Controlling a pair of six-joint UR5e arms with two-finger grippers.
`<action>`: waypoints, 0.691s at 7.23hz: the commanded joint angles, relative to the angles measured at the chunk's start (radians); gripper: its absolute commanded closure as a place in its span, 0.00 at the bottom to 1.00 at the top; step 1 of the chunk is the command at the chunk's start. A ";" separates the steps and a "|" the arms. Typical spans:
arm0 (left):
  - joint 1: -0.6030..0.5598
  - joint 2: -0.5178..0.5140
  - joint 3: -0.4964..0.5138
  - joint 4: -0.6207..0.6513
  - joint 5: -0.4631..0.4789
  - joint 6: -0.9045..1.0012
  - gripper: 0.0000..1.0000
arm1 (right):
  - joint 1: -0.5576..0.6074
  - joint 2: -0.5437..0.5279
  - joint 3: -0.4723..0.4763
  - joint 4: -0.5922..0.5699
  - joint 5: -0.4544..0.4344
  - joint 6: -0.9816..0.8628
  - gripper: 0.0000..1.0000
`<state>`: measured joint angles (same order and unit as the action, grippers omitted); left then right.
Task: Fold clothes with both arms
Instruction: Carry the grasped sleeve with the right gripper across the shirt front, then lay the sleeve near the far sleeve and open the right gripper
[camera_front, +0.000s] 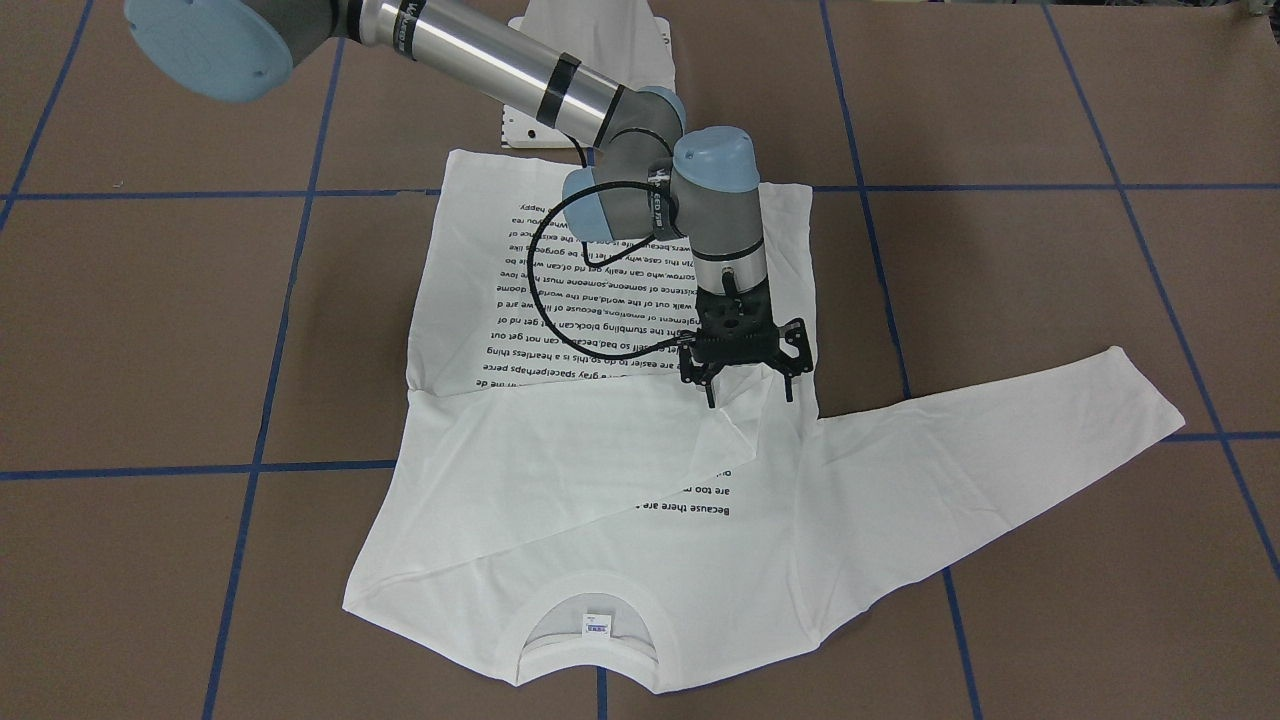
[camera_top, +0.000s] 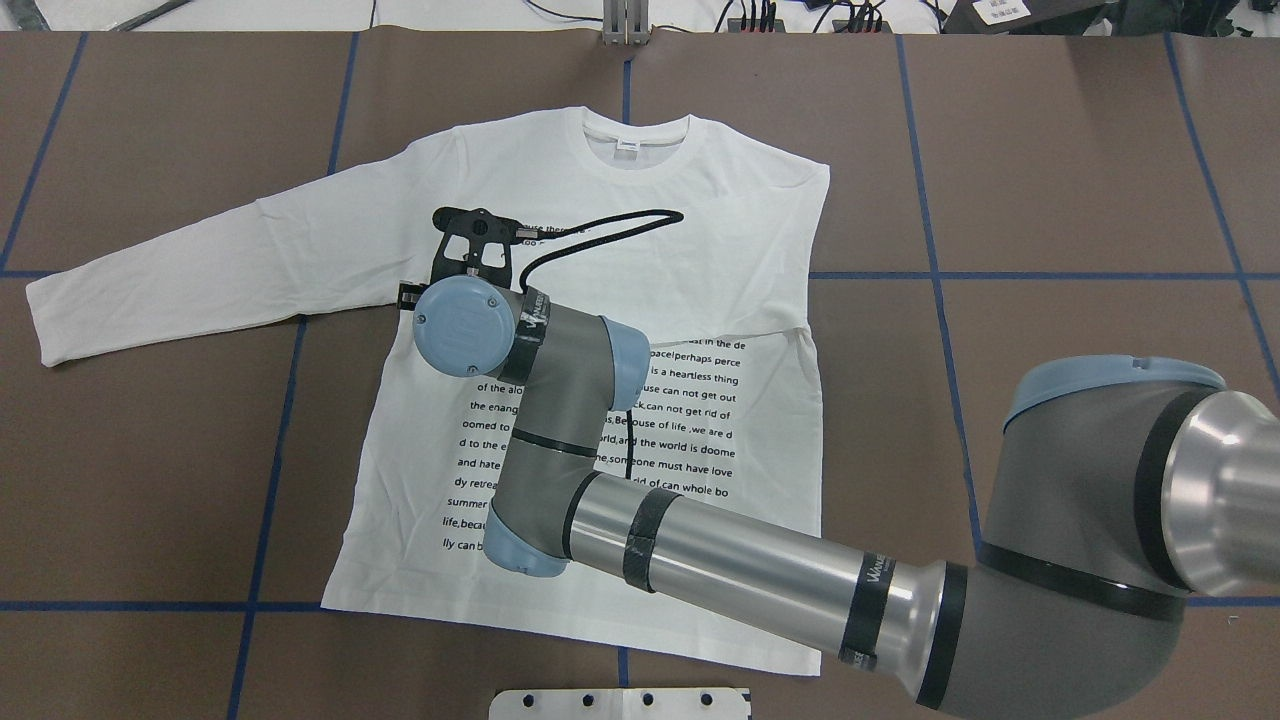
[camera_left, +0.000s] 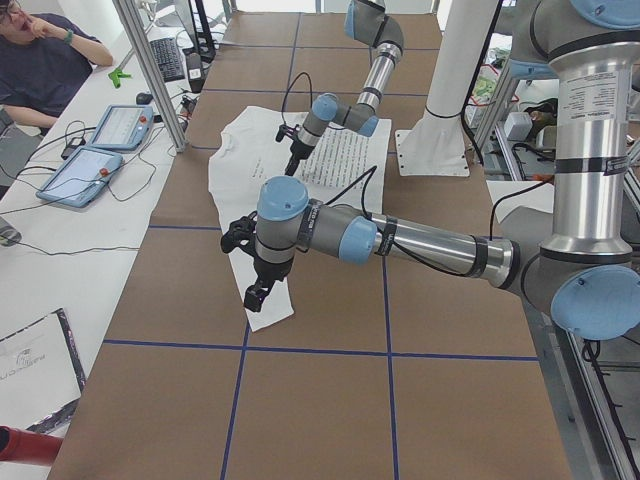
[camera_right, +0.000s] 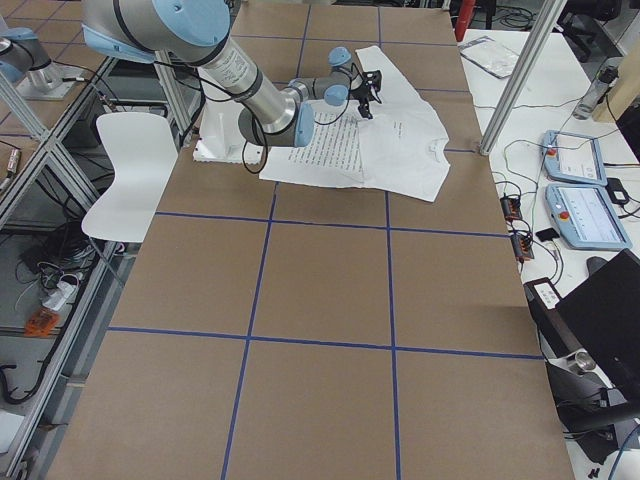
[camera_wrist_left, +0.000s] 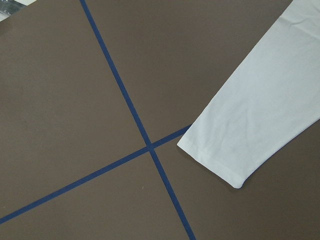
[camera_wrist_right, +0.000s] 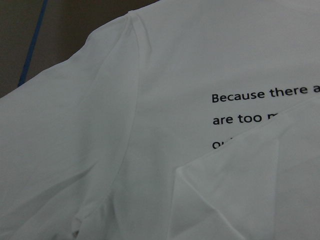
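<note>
Your white T-shirt (camera_front: 560, 520) lies flat on the brown surface (camera_front: 150, 330), print up. Its collar (camera_front: 590, 585) and neck label (camera_front: 597, 625) point to the operators' edge and its hem to the robot's edge. A folded-over layer (camera_front: 560, 430) crosses the chest and hides part of the black text (camera_top: 690, 420). The other sleeve (camera_front: 1000, 430) stretches flat toward the surface's left end, and its cuff (camera_wrist_left: 225, 160) rests just beside a crossing of blue tape lines (camera_wrist_left: 125, 105). The right hand (camera_front: 750, 392) is released, with its fingers spread and pointing down at the corner of that folded layer. You cannot tell whether they touch the cloth. The left hand (camera_left: 255, 292) hangs over the cuff end, and you cannot tell whether it is released or clenched.
</note>
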<state>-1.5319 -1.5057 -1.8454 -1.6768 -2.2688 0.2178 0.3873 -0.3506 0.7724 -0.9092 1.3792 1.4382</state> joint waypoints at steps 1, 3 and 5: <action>-0.001 0.002 -0.003 0.000 0.000 0.000 0.00 | -0.013 0.054 -0.048 0.009 -0.031 0.002 0.04; -0.002 0.002 -0.002 0.000 0.000 0.000 0.00 | -0.034 0.119 -0.094 0.010 -0.041 0.002 0.05; -0.002 0.001 -0.002 0.000 0.002 0.000 0.00 | -0.047 0.165 -0.099 0.012 -0.049 0.008 0.05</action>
<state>-1.5337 -1.5036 -1.8475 -1.6768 -2.2678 0.2178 0.3476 -0.2158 0.6795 -0.8987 1.3339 1.4432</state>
